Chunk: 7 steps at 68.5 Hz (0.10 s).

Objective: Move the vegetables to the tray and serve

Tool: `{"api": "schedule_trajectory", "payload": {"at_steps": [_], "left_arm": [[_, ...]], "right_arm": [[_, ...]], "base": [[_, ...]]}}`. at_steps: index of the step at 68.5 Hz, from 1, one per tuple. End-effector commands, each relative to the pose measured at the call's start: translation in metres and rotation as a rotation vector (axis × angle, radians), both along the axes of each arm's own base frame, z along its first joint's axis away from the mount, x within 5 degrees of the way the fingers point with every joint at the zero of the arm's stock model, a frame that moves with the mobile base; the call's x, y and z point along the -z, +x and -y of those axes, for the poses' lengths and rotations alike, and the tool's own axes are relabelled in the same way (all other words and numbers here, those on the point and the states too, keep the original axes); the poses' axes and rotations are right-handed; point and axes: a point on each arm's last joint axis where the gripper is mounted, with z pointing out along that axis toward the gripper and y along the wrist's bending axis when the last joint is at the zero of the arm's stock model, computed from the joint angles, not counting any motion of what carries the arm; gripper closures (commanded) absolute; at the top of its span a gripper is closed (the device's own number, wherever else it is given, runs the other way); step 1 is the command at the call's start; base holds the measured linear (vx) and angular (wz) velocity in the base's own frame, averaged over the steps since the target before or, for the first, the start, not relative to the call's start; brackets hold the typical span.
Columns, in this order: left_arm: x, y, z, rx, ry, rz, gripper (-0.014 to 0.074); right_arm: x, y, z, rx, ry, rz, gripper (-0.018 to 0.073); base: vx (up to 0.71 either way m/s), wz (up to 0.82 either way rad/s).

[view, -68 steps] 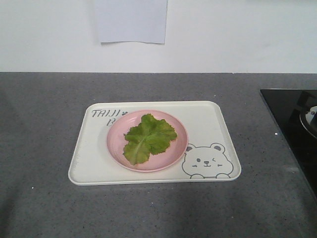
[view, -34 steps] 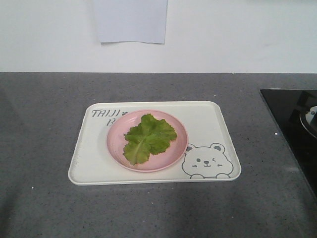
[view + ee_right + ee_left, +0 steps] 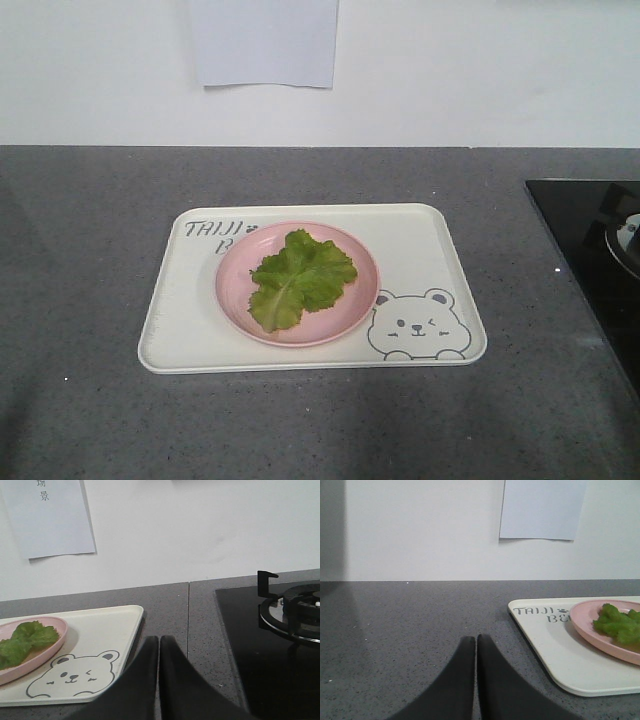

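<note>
Both grippers closed and empty over the speckled grey desk [image 3: 90,250], left gripper [image 3: 476,642] left of the tray [image 3: 420,250], right gripper [image 3: 159,644] between tray and black hob [image 3: 265,645], white wall [image 3: 480,70] beyond.

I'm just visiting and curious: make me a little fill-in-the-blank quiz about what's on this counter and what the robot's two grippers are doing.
1. The lettuce leaf lies on a round ____ plate.
2. That plate sits on the cream tray, whose corner drawing shows a winking ____.
3. The left gripper and right gripper both have their jaws ____.
4. To the right of the tray, set into the counter, is a black ____.

Missing words: pink; bear; shut; stove
</note>
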Motion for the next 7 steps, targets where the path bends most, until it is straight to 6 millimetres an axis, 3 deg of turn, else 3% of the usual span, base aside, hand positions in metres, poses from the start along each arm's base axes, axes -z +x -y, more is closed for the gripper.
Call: {"api": "schedule_trajectory", "payload": {"at_steps": [1, 7], "left_arm": [[0.0012, -0.0002, -0.0004, -0.005, -0.014, 0.064, 0.0602], [0.0012, -0.0002, -0.0004, -0.005, -0.014, 0.064, 0.0602]], "right_arm": [[-0.0032, -0.0004, 0.0001, 0.004, -0.004, 0.075, 0.0561], [-0.0032, -0.0004, 0.0001, 0.004, -0.004, 0.075, 0.0561]], "base": [[0.0, 0.0], [0.0, 0.0]]}}
